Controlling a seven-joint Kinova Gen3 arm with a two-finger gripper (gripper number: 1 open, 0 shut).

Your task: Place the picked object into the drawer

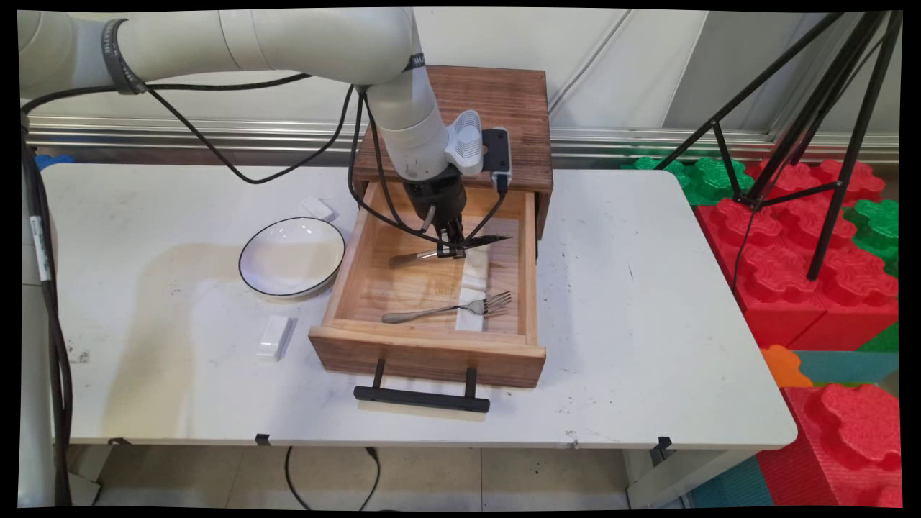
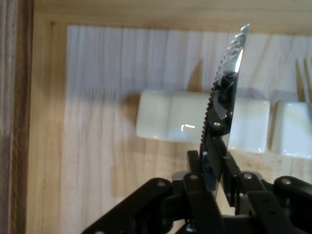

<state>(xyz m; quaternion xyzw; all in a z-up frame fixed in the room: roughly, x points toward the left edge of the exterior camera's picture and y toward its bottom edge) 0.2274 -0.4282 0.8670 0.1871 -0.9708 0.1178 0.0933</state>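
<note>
Knife [image 1: 446,251], serrated shiny blade, silver handle, gripped edge-up between the gripper's [image 1: 451,251] closed fingers [image 2: 196,168], held level over the open wooden drawer [image 1: 432,345]. Fork [image 1: 450,310] and two white rests [image 1: 475,270] lie below; white bowl [image 1: 291,257] sits left.

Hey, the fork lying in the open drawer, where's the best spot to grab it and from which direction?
Probably the fork by mid-handle, from straight above: it lies flat, handle toward the drawer's left, tines resting on a white rest. Close the jaws across the thin handle.
</note>
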